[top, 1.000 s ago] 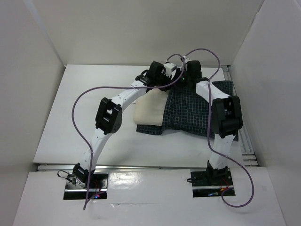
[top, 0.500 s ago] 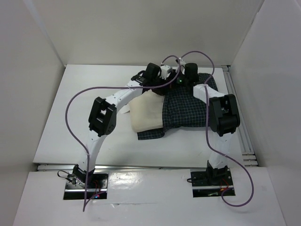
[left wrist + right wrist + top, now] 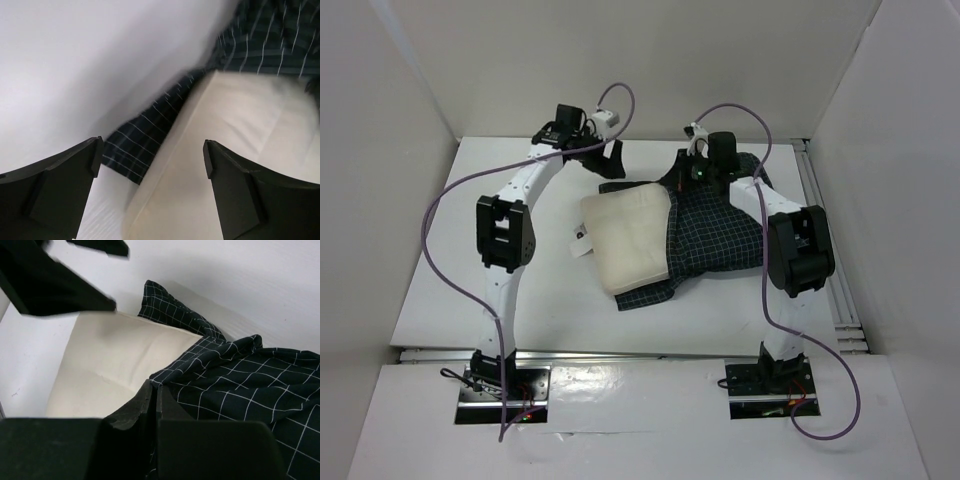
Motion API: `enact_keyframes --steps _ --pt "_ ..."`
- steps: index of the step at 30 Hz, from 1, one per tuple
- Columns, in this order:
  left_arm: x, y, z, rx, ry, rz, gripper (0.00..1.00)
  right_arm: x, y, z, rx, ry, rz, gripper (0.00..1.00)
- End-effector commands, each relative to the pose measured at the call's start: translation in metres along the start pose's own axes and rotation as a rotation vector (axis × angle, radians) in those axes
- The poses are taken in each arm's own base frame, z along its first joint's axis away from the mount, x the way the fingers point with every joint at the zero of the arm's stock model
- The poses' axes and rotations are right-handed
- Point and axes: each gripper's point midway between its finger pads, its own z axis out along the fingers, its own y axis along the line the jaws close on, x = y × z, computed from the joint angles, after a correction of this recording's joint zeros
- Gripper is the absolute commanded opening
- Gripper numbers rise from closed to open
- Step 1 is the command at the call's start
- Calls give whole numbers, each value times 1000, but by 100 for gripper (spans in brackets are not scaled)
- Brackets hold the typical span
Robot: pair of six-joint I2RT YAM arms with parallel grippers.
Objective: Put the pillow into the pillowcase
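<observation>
Left gripper (image 3: 152,150) hangs with its jaws spread wide and nothing between them, above the white table (image 3: 470,260) just beyond the far left corner of the pillow (image 3: 625,245). In its wrist view the cream fabric and a strip of checked cloth lie below the two dark fingers (image 3: 60,190), untouched. The right gripper (image 3: 155,400) has its jaws pressed together, pinching the upper hem of the pillowcase (image 3: 720,235) at the far side of its mouth, where the dark cloth meets the cream surface. The pillow lies near the middle of the table, its right part covered by the pillowcase and its left part bare. The lower layer of checked cloth shows from under the pillow along its near edge and at its far corner. To the right the pillowcase lies rumpled beneath the right arm.
</observation>
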Motion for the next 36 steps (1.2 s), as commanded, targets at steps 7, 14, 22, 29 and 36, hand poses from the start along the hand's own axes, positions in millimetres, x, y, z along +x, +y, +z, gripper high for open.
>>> enact_keyframes --steps 7,14,22,29,36 --pt "87 -70 19 376 180 91 100 -28 22 -2 -60 -27 -75 0" --pt "118 -98 39 454 277 63 17 -26 17 3 -48 -22 -46 0" --pt "59 -117 22 393 128 -55 0 -15 24 8 -59 21 -45 0" --pt "-63 -143 -38 349 -139 -26 0 -16 93 26 -229 64 -117 0" --pt "-96 -170 -48 346 -214 -6 0 -41 147 10 -452 29 -117 0"
